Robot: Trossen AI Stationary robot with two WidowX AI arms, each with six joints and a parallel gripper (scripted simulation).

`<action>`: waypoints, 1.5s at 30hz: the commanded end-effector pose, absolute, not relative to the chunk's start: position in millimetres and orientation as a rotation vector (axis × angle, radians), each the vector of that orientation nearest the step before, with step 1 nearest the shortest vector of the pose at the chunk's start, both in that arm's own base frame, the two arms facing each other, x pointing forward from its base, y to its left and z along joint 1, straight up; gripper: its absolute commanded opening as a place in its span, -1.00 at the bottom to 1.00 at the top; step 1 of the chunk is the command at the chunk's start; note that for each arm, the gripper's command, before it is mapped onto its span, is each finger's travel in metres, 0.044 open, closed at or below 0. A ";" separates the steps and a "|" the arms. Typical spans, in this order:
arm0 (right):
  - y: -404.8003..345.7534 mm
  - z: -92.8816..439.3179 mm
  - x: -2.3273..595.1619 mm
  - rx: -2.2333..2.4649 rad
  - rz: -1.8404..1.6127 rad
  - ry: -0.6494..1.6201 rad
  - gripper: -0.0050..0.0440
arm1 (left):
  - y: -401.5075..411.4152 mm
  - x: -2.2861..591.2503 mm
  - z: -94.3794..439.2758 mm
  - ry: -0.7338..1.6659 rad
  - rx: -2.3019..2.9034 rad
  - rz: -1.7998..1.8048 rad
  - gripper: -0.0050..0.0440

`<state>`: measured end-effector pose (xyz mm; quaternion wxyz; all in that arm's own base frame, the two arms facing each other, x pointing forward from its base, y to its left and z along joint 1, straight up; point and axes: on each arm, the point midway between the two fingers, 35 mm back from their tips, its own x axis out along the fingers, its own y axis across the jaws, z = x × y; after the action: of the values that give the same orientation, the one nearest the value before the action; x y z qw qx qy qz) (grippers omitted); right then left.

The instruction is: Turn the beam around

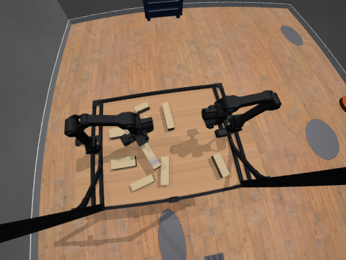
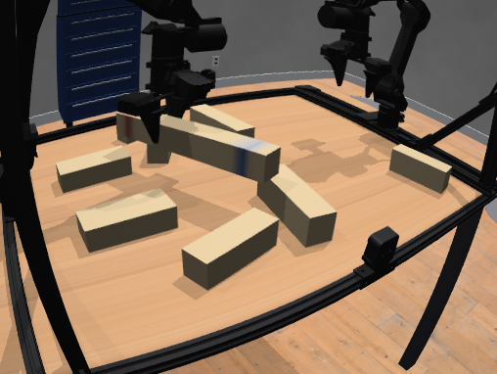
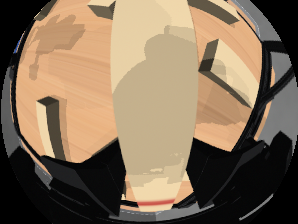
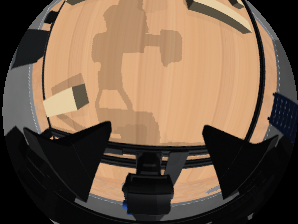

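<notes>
Even light falls from above, casting soft-toned arm shadows across the table (image 1: pixel 191 177) (image 2: pixel 147 313) (image 3: pixel 90 125) (image 4: pixel 200 100); wrist views bulge at their dark edges

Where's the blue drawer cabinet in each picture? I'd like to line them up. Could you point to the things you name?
Top: cabinet (image 1: pixel 163 8) (image 2: pixel 98 51) (image 3: pixel 18 46) (image 4: pixel 284 117) at the top edge, left of centre.
Exterior: upper left.
Left wrist: probably the blue sliver at the left edge.
Right wrist: right edge, partly visible.
Shared landmark: the black frame (image 1: pixel 160 92) (image 2: pixel 342 112) (image 3: pixel 269 65) (image 4: pixel 261 75) around the table.
</notes>
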<state>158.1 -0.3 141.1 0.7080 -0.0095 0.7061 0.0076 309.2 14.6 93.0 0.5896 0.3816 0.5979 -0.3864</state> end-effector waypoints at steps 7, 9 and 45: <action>0.0 140.9 157.5 -0.020 0.020 1.571 1.00 | 16.8 298.4 96.7 1.351 0.956 -0.956 -0.80; 0.0 140.9 157.5 -0.020 0.020 1.571 1.00 | 17.5 295.5 96.8 1.343 0.971 -0.971 -0.80; 0.0 140.9 157.5 -0.020 0.020 1.571 1.00 | 27.8 245.7 97.4 1.260 1.127 -1.127 -0.80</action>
<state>158.1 -0.3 141.1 0.7080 -0.0095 0.7061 0.0076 251.2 26.9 95.9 0.5273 0.4670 0.5317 -0.4703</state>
